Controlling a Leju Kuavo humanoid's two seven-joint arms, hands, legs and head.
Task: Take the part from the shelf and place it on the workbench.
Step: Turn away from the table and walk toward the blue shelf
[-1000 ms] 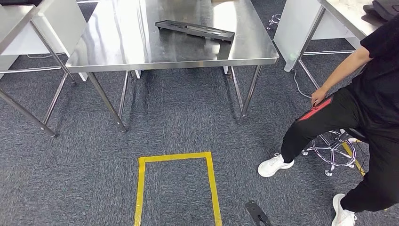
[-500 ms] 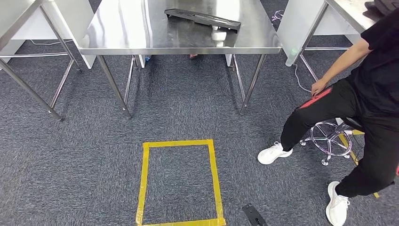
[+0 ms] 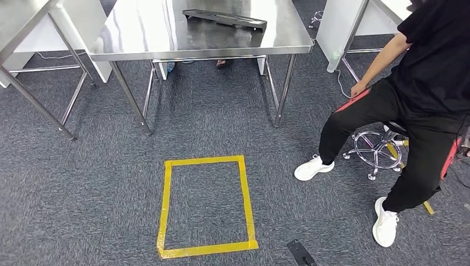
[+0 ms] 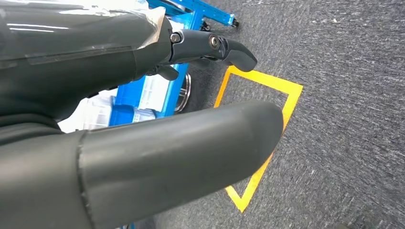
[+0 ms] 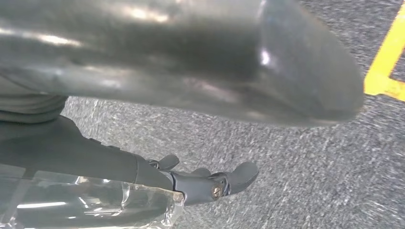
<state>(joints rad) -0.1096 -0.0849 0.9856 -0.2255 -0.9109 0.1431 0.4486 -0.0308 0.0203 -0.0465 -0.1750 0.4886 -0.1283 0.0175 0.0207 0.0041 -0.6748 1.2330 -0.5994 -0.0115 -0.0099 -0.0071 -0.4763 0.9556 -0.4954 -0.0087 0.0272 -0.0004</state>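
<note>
Both hands hang over grey carpet holding nothing, the left hand [image 4: 157, 119] and right hand [image 5: 191, 95] each with fingers apart. One long black plastic part [image 3: 224, 20] lies flat on the shiny steel workbench [image 3: 138, 33] at the frame's top centre. One yellow tape rectangle [image 3: 205, 206] marks the floor at lower centre. One person in black clothes [image 3: 421, 94] sits on a chrome stool [image 3: 377, 151] at right.
</note>
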